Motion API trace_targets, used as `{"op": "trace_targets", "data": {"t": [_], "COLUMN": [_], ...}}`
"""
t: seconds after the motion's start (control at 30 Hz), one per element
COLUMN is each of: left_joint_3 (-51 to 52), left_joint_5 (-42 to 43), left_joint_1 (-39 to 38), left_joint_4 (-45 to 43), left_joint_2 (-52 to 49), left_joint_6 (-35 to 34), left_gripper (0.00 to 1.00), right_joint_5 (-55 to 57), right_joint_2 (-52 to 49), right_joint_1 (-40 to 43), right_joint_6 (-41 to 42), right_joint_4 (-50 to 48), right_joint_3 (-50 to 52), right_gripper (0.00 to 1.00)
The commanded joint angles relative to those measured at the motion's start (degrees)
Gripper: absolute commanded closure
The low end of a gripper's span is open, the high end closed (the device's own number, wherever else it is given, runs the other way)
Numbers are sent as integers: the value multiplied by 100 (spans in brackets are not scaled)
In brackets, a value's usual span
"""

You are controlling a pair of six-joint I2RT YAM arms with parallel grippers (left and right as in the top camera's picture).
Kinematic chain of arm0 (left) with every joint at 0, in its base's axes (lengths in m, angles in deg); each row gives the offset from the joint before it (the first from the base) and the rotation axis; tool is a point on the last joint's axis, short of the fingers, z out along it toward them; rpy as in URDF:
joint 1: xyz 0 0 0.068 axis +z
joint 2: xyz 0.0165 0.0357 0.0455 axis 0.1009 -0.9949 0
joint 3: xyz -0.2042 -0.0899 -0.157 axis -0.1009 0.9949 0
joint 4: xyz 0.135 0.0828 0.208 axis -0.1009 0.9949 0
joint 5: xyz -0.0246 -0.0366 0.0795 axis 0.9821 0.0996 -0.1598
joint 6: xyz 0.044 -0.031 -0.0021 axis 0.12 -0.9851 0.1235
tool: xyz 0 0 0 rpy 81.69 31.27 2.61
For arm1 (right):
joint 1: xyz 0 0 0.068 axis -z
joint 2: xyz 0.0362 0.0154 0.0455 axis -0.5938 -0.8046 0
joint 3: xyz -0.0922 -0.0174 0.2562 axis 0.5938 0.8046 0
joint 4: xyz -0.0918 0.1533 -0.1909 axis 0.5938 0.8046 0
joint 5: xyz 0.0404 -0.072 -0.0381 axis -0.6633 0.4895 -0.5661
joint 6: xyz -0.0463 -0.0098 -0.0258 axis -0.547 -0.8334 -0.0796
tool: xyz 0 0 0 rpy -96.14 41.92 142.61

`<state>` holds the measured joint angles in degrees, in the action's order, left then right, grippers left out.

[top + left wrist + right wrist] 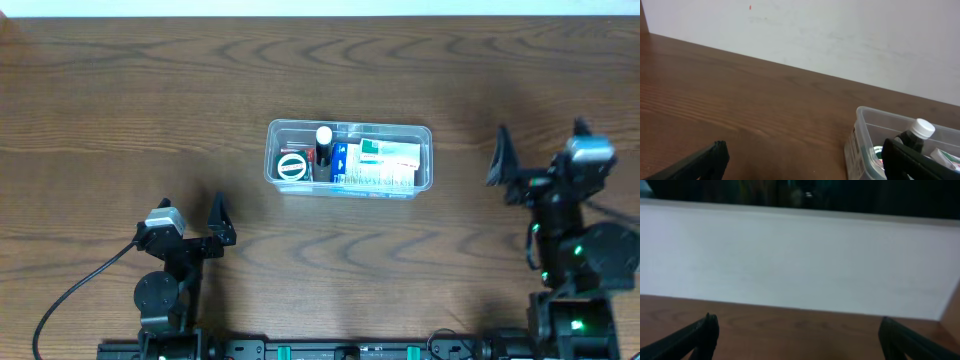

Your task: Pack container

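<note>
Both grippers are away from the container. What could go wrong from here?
The bottle stands upright in the container; a gripper reaching in might knock it over. The container stands loose on the table, so a nudge from the left gripper or right gripper could slide it.

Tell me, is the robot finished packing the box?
Looks nearly done. The container already holds a bottle and packets. Nothing is in hand: the left gripper and right gripper are open and apart from it. No loose items show outside, so little seems left.
</note>
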<state>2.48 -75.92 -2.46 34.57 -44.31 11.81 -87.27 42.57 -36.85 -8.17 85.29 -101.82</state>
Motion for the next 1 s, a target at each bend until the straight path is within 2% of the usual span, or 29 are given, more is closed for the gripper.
{"op": "trace_targets", "data": {"t": [0.0,0.7,0.97], "left_joint_3": [-4,-4,-4], "left_joint_5": [20,20,20], "left_joint_1": [35,35,35], "left_joint_4": [-17,-17,-17], "left_joint_2": [46,46,46], "left_joint_6": [33,33,33], "left_gripper": [2,2,2], "right_joint_5": [-177,-452,-588], "right_joint_2": [216,192,752], "right_joint_1": [74,74,293], "right_joint_6": [-44,-68,-39], "right_joint_4": [-389,323,328], "right_joint_3": [363,466,1073], "right_gripper": [1,1,1]}}
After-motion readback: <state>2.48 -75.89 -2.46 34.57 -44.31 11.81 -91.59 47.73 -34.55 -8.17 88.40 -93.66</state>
